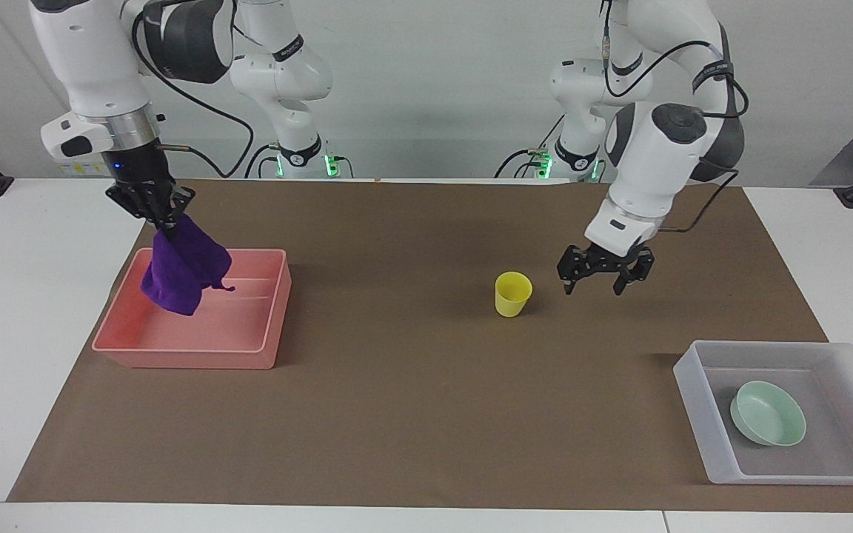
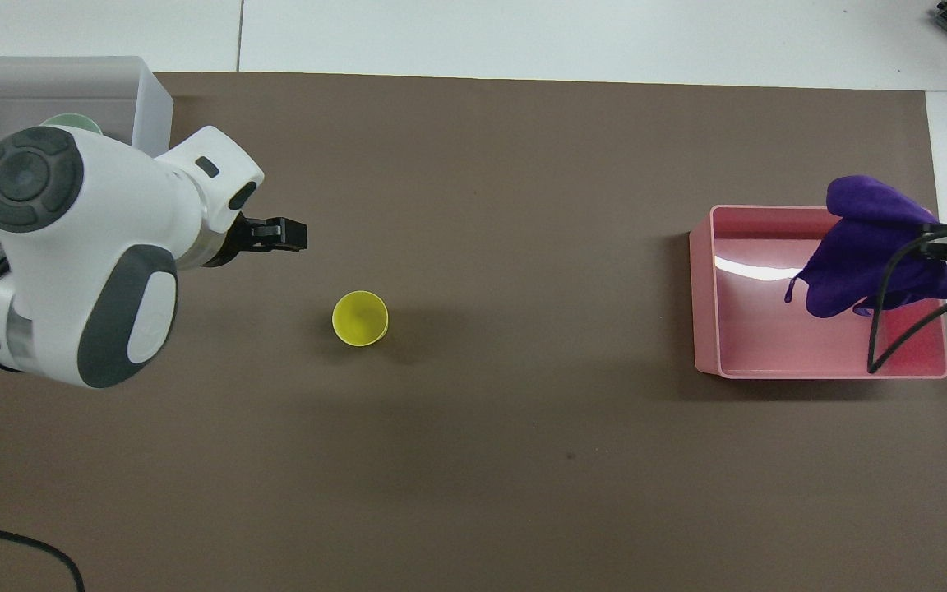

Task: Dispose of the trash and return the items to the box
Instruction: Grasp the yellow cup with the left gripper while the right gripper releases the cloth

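The purple rag, the trash, hangs from my right gripper, which is shut on its top edge, over the pink bin. The yellow cup stands upright on the mat mid-table. My left gripper hovers open over the mat just beside the cup, on the side of the left arm's end, holding nothing. The mint-green bowl lies in the translucent box. From overhead the left arm hides most of the bowl.
A brown mat covers the table. The pink bin sits at the right arm's end and the box at the left arm's end. A black cable loops below the right wrist over the bin.
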Controlling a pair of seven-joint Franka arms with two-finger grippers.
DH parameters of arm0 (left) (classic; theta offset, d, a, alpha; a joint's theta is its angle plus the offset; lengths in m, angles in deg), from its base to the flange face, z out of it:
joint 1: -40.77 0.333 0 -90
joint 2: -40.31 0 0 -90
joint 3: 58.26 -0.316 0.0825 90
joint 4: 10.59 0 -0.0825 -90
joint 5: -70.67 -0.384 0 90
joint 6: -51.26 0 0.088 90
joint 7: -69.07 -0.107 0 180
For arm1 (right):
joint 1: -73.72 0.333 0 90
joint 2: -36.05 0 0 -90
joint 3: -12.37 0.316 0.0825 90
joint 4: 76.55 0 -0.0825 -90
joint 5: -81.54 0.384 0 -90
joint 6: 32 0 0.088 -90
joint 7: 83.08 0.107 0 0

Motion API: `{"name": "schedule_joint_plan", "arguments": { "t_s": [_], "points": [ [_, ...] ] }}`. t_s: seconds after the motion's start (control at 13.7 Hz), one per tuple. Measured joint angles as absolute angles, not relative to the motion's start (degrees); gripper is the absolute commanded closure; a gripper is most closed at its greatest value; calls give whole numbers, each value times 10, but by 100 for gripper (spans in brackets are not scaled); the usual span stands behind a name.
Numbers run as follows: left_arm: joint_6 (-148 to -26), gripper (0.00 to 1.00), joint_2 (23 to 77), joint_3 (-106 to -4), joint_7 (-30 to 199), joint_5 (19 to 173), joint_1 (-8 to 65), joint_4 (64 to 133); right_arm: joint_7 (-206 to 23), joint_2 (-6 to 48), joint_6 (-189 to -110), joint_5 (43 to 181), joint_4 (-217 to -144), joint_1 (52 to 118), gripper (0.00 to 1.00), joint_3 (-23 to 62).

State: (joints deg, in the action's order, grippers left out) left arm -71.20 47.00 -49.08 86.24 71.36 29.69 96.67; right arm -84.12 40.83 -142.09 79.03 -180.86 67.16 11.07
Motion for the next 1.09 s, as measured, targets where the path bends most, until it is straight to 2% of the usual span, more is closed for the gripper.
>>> {"name": "schedule_joint_plan", "arguments": {
  "t_s": [0.29, 0.36, 0.51, 0.58, 0.66, 0.73, 1.09],
  "points": [
    [-799, 0, 469, -490, 885, 714, 256, 1049, -858, 407, -1464, 790, -1864, 656, 100, 111],
    [-823, 2, 469, -490, 886, 714, 251, 1073, -858, 406, -1484, 790, -1883, 656, 100, 111],
    [-863, 13, 468, -490, 886, 714, 246, 1110, -858, 400, -1522, 790, -1917, 656, 100, 111],
    [-878, 31, 468, -490, 886, 714, 245, 1124, -858, 396, -1541, 790, -1931, 656, 100, 111],
    [-890, 72, 467, -490, 886, 714, 245, 1137, -858, 389, -1559, 790, -1944, 656, 100, 111],
    [-897, 100, 467, -490, 886, 714, 245, 1148, -858, 380, -1577, 790, -1955, 656, 100, 111],
    [-905, 100, 463, -490, 885, 714, 245, 1160, -856, 341, -1640, 791, -1992, 656, 100, 111]
  ]
}}
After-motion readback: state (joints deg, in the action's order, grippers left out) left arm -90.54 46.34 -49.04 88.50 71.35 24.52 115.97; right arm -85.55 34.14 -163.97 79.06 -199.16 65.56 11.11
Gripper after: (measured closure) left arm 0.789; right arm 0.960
